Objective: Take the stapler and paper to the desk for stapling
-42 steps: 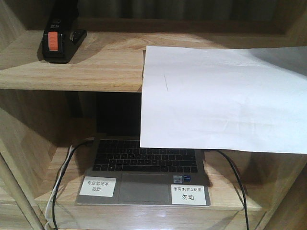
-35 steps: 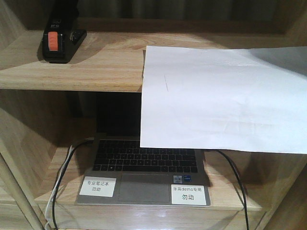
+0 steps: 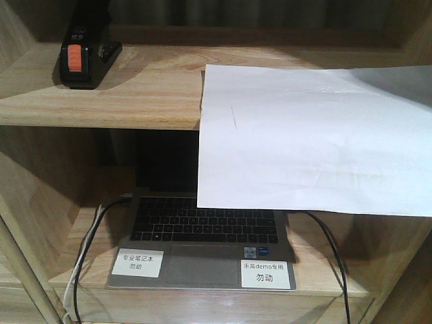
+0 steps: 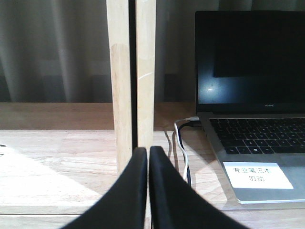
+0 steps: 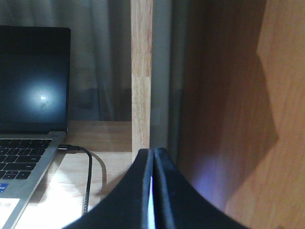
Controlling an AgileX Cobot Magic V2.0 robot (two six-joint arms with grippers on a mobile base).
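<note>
The black stapler [image 3: 82, 57] with its orange-red patch stands at the far left of the upper shelf board [image 3: 135, 94] in the front view. To its right lies the white paper [image 3: 304, 142], whose front part hangs over the shelf edge and hides part of the laptop below. Neither gripper shows in the front view. My left gripper [image 4: 148, 150] is shut and empty, facing a wooden upright [image 4: 129, 71] on the lower shelf. My right gripper [image 5: 154, 151] is shut with nothing in it, close to another upright [image 5: 141, 71]. The desk is out of view.
An open laptop [image 3: 202, 229] with two white labels [image 3: 138, 262] sits on the lower shelf. Cables run down on its left [image 3: 84, 263] and right [image 3: 334, 256]. A brown side panel [image 5: 238, 95] stands just right of my right gripper.
</note>
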